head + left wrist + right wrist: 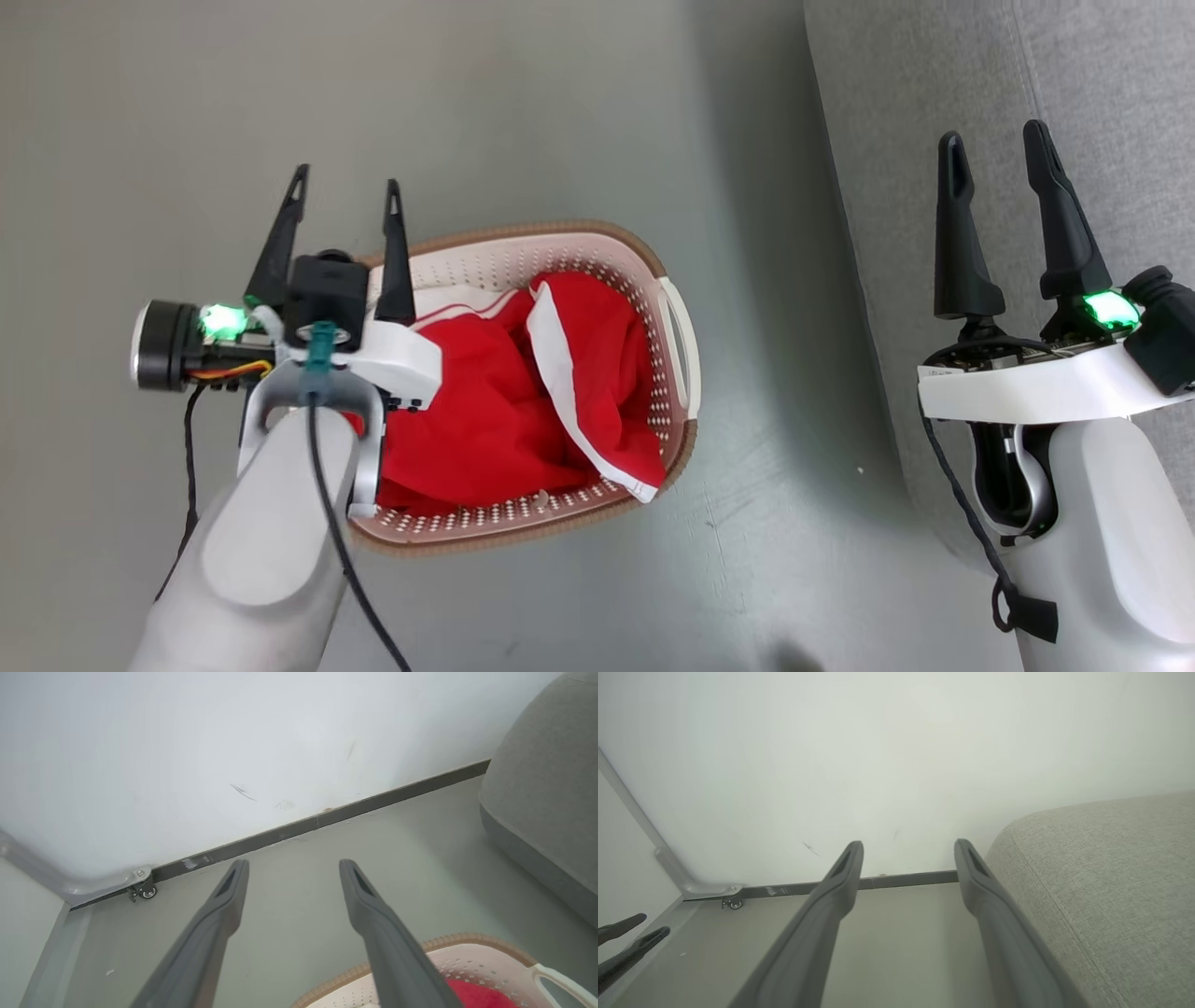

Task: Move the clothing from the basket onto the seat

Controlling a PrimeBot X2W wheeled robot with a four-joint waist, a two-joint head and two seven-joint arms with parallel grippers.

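Nothing legible; the tiny wrist label (939, 371) seems blurred.

We see the clothing (485, 411) in bright red, one piece edged with a wide white band. The basket (569, 266) is cream-white, patterned all over with small holes (they read as neat rows of dots), and its rim is a ribbed brown. On the right, the seat (934, 103) is light grey with a fine woven fleck. The floor (187, 112) is a dull grey-green. The left gripper (346, 177) and the right gripper (992, 133) have black fingers, each with a green light at the base. The far wall (233, 742) is white with a few dark scuffs, above a dark grey skirting (373, 800).
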